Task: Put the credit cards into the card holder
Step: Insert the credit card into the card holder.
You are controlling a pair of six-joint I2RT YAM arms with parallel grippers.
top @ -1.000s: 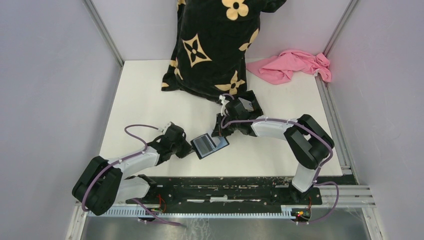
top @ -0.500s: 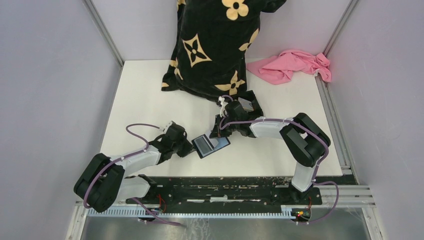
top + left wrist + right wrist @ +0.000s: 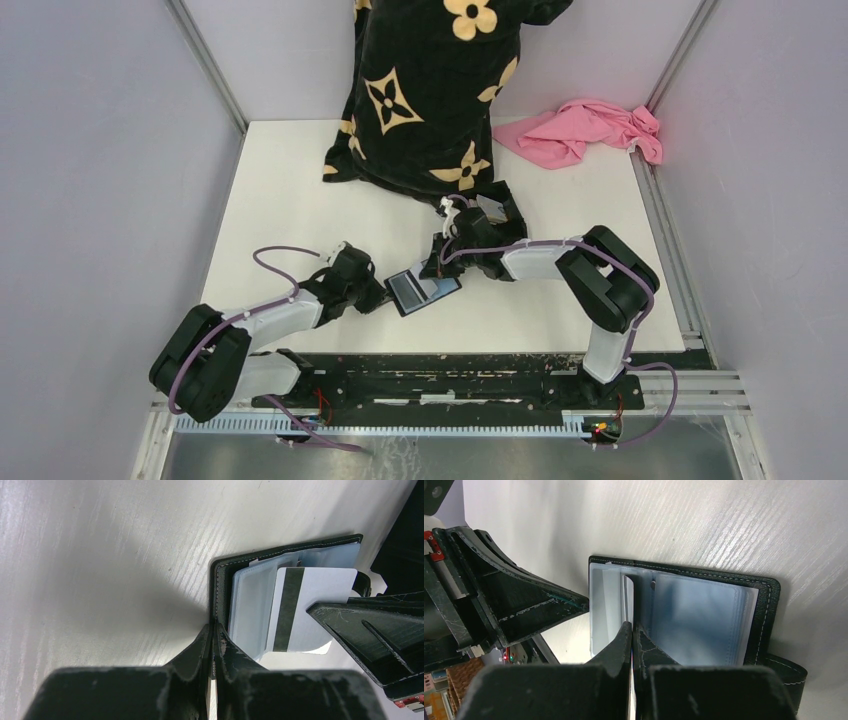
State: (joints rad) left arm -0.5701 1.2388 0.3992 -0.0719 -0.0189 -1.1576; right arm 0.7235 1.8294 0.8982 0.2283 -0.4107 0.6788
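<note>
Mid-frame on the surface [image 3: 300, 200]: pinning the open card holder [image 3: 421, 290] by its edge with the left gripper [image 3: 214, 627], pinched tight, for steadiness; aiming a whitish credit card [image 3: 310, 587], clamped in the closed right gripper [image 3: 632, 626], at a pocket [image 3: 699, 615].

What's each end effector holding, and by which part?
Left end effector: card holder, by its stitched edge. Right end effector: whitish card, by its outer end.
</note>
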